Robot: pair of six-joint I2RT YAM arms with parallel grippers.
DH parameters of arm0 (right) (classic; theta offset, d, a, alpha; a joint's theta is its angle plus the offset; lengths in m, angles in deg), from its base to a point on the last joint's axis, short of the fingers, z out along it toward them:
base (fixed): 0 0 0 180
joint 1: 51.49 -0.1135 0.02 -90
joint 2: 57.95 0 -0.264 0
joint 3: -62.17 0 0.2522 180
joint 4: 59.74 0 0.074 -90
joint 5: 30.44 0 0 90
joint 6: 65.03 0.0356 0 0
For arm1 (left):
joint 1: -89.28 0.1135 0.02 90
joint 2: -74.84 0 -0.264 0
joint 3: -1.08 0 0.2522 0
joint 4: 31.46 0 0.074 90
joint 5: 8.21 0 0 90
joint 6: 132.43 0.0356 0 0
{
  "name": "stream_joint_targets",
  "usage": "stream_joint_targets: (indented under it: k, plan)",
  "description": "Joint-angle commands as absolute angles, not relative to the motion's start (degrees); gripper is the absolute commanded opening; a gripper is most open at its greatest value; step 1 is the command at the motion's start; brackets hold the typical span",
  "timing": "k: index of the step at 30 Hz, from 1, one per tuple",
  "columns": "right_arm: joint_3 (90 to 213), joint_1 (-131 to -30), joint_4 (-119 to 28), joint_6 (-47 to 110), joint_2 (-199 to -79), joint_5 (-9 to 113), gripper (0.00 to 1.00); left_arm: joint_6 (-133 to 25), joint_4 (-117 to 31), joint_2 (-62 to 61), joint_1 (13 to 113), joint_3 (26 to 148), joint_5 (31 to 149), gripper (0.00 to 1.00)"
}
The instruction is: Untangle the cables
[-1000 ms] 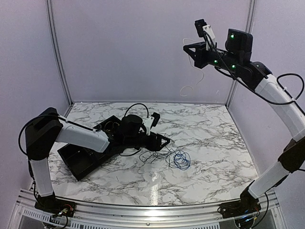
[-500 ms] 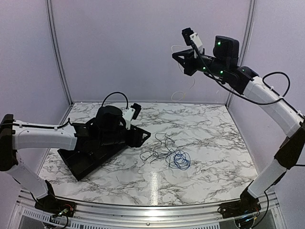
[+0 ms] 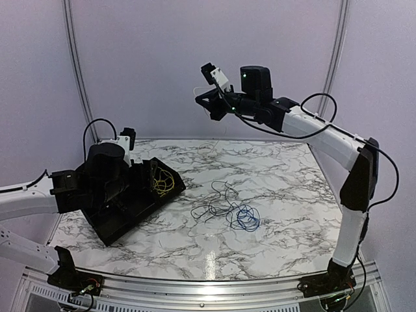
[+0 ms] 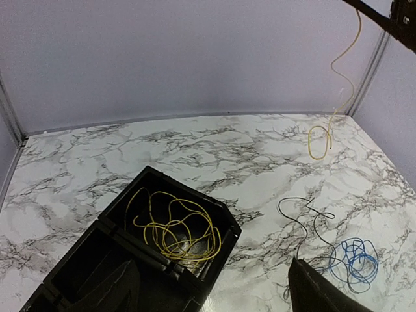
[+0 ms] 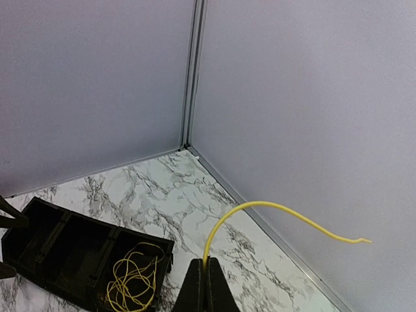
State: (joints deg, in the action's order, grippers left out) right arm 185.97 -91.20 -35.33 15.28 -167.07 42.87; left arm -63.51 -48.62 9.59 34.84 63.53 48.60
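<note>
My right gripper (image 3: 207,104) is high above the table's back, shut on a thin yellow cable (image 5: 260,208) at its fingertips (image 5: 207,263). That cable hangs down in curls with a small loop at its end in the left wrist view (image 4: 320,140). A second yellow cable (image 3: 161,183) lies coiled in the end compartment of a black tray (image 3: 117,221), also in both wrist views (image 4: 179,227) (image 5: 133,279). A black cable (image 3: 218,201) (image 4: 305,214) and a blue coil (image 3: 246,218) (image 4: 354,260) lie together on the table. My left gripper (image 3: 138,177) (image 4: 214,302) hovers over the tray, open and empty.
The black tray has several compartments and lies at an angle on the left of the marble table (image 3: 286,182). Purple walls with metal corner posts (image 3: 79,71) close in the back and sides. My right arm (image 3: 325,133) reaches across the back.
My right arm has swung left and a little lower with the yellow cable. My left arm has pulled back left from the tangle to over the tray, uncovering the coil in it.
</note>
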Motion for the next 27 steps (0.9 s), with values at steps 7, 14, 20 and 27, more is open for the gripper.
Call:
stream_joint_targets:
  k: [7, 14, 20, 27]
  plan:
    - [201.1, -96.7, -38.3, 19.2, -180.4, 41.2, 0.0, -68.9, -59.9, 25.2, 35.1, 58.3, 36.9, 0.84]
    - [210.3, -100.0, -40.2, 20.8, -189.4, 42.3, 0.0, -75.8, -67.0, 35.3, 35.1, 56.9, 34.8, 0.98]
    - [214.2, -102.6, -41.6, 20.4, -196.5, 43.7, 0.0, -81.1, -71.4, 38.8, 35.1, 57.0, 32.6, 0.99]
    - [213.7, -104.0, -42.6, 21.3, -201.7, 41.8, 0.0, -82.8, -75.5, 36.2, 35.1, 58.8, 39.1, 0.99]
